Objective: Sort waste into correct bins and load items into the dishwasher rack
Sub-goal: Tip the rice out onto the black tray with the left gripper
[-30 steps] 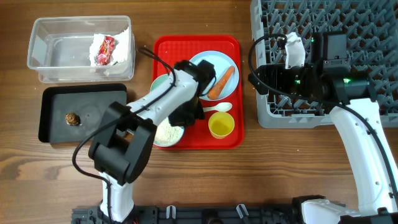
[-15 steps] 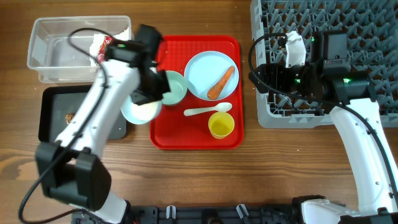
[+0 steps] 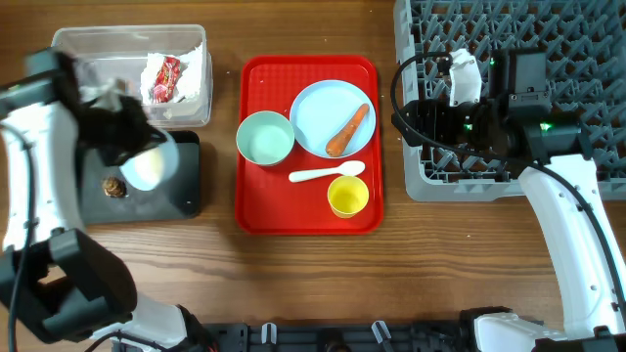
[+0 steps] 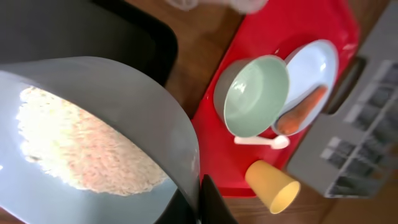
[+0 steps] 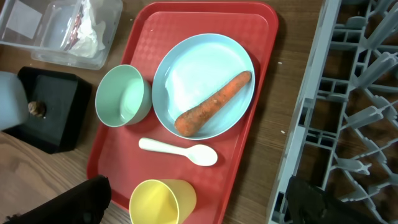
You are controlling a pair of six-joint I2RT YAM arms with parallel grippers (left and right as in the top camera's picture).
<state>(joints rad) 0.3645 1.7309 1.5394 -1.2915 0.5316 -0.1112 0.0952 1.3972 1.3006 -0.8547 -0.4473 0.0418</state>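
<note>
The left gripper (image 4: 200, 200) is clamped on the rim of a pale blue bowl (image 3: 147, 168) holding loose white rice (image 4: 81, 146), at the left of the overhead frame. The bowl sits over the black tray (image 3: 176, 196), just beside a small brown lump (image 3: 114, 186) lying in that tray. Above, the clear tub (image 3: 59, 98) holds a crumpled white tissue (image 3: 193, 70) and a shiny red wrapper (image 3: 163, 76).

At centre, the red tray (image 3: 293, 210) carries an empty second bowl (image 3: 265, 138), a plate (image 3: 315, 110) with an orange carrot (image 3: 348, 130) across it, a white spoon (image 3: 328, 173) and a yellow cup (image 3: 348, 197).

At right, the right gripper (image 3: 409, 122) hangs at the left edge of the grey dishwasher rack (image 3: 548, 39), its jaws spread wide and holding nothing.
</note>
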